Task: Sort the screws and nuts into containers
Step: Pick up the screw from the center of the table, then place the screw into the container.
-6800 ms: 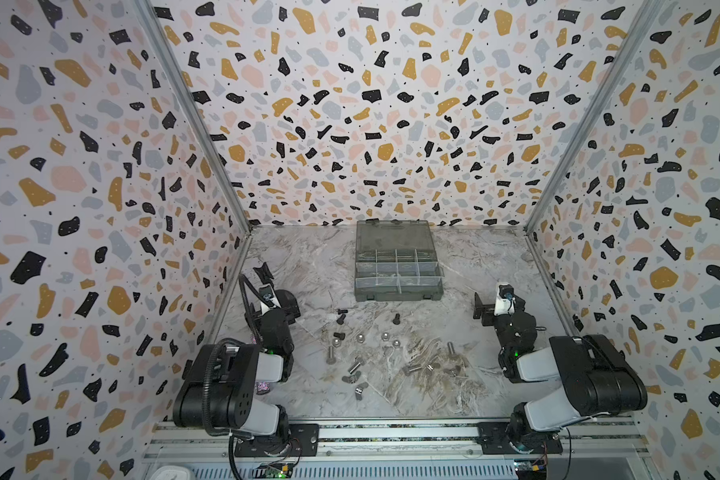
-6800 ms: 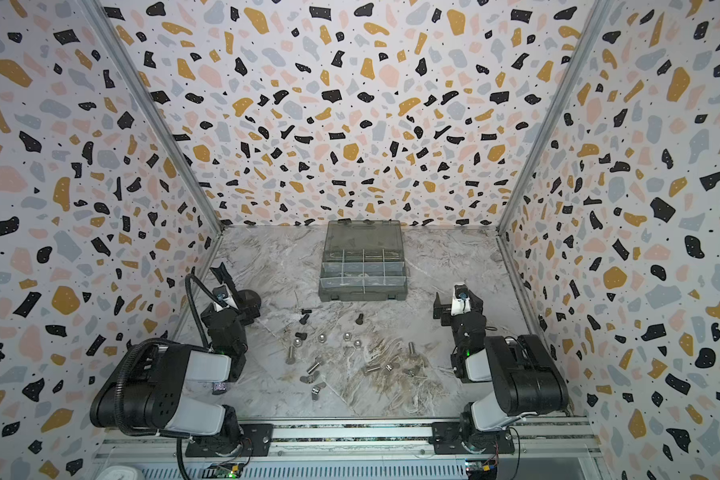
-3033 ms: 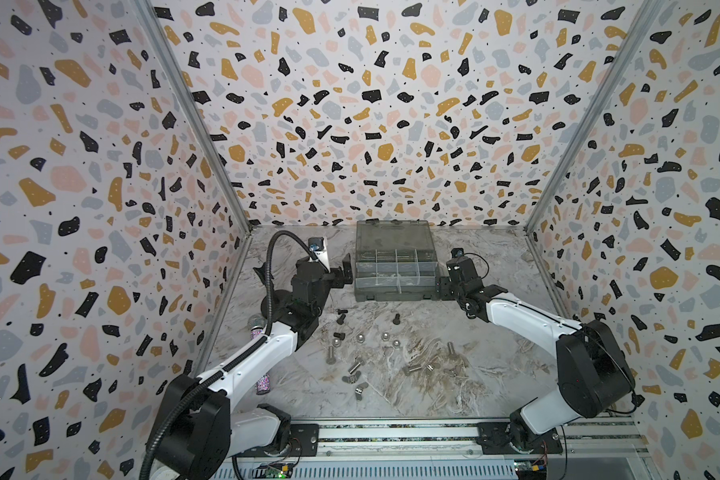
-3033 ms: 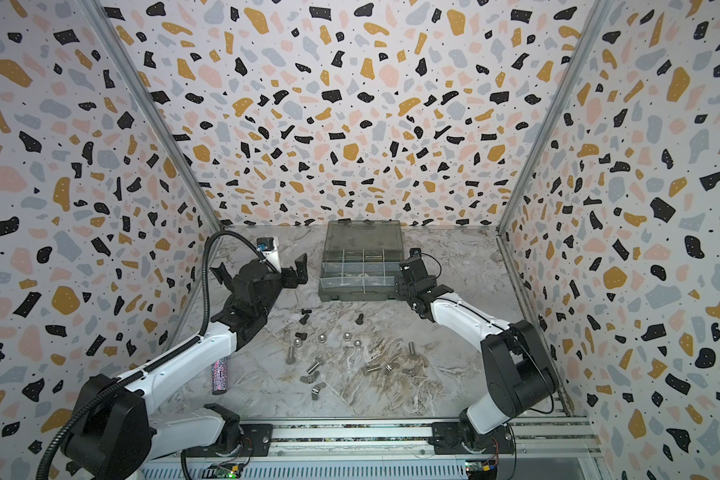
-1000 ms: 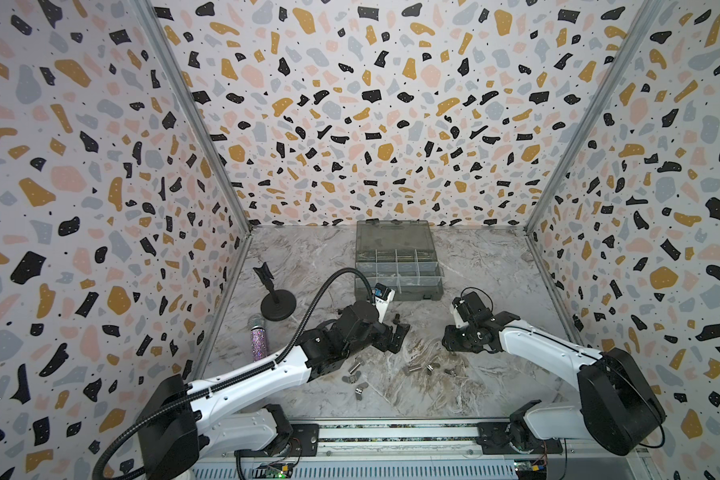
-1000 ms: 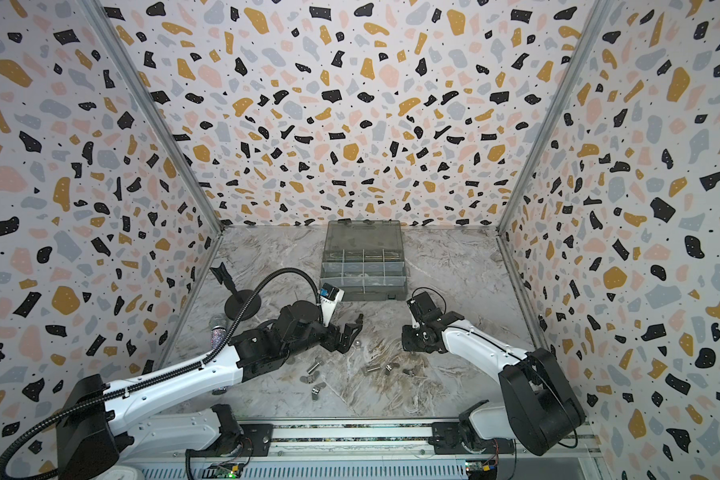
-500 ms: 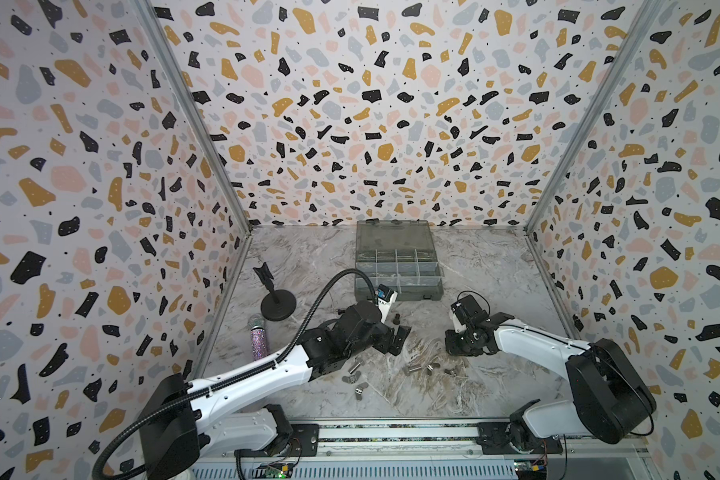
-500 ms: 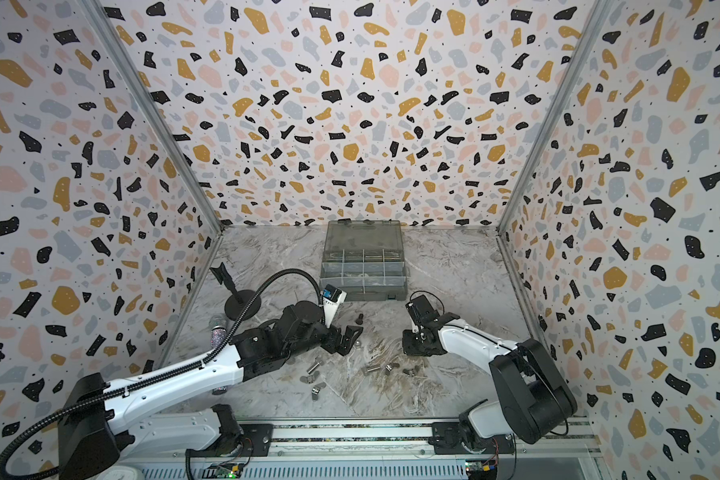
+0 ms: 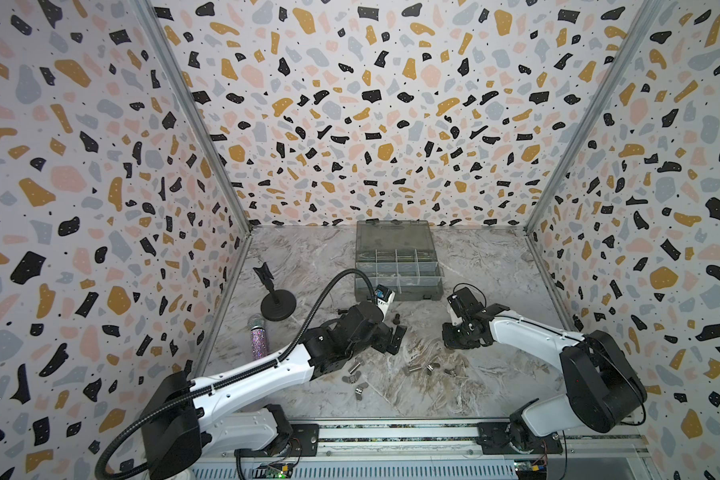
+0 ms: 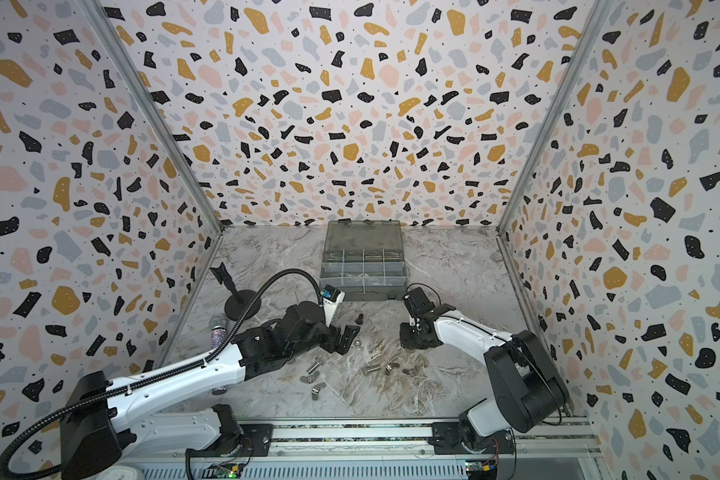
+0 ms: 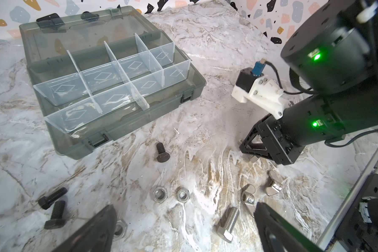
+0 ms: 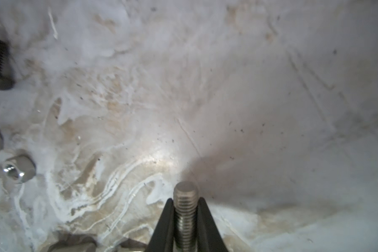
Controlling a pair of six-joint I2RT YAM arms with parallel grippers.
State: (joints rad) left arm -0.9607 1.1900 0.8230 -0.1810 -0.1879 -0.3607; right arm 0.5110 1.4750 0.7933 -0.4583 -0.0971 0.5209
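The right tool is closed tight on a silver threaded metal screw. The shank is clamped between the two black jaws and the flat thread end projects beyond their tips; the head does not show. This shank grip was probably chosen because the threads resist slipping and the screw sits in line with the jaws for a clean drop. The tool sits low at the marbled worktop; whether the screw is clear of the surface cannot be told. The left tool has its jaws spread wide and holds nothing. It is poised above two silver hex nuts, with silver wing nuts, a silver hex-head bolt and black bolts near its jaws, which suggests a nut pick is being prepared. The grey translucent organizer box rests farther back on the worktop. Its lid is folded open behind it, so the clear-partitioned compartments face upward to receive parts; all appear empty. The box lies beyond the right tool, near but apart, so the held screw needs lifting over the front wall before release.
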